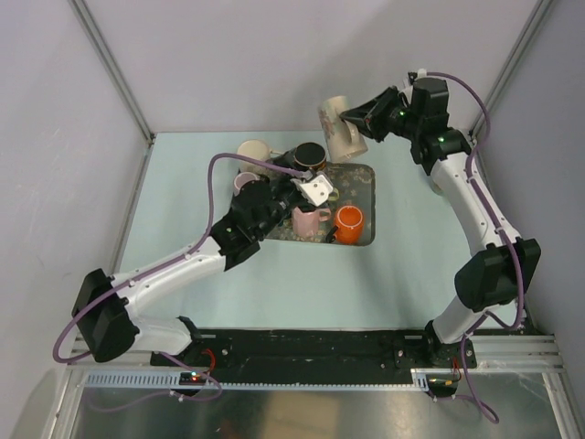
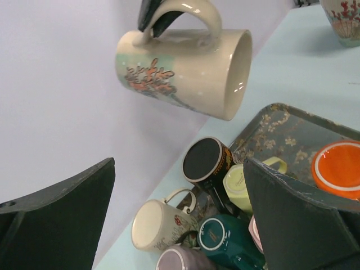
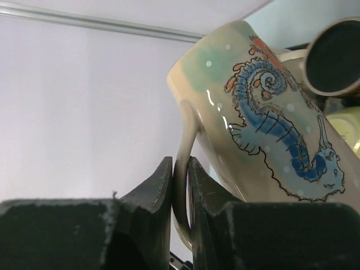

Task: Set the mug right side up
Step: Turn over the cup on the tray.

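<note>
A cream mug with a seahorse print (image 1: pixel 340 128) hangs in the air over the back edge of the tray (image 1: pixel 361 174). My right gripper (image 1: pixel 355 117) is shut on its handle. In the left wrist view the mug (image 2: pixel 185 73) lies on its side, handle up, mouth facing right. In the right wrist view my gripper (image 3: pixel 180 180) pinches the handle loop and the mug body (image 3: pixel 264 124) fills the right side. My left gripper (image 1: pixel 279 190) is open and empty, high over the mugs at the tray's left end (image 2: pixel 179 163).
The patterned tray (image 2: pixel 281 135) holds an orange mug (image 1: pixel 348 222), a pink mug (image 1: pixel 306 219), a pale green mug (image 2: pixel 242 188) and a black mug (image 1: pixel 309 156). A cream mug (image 1: pixel 253 151), a teal mug (image 2: pixel 225 236) and a purple mug (image 1: pixel 245 182) crowd its left edge.
</note>
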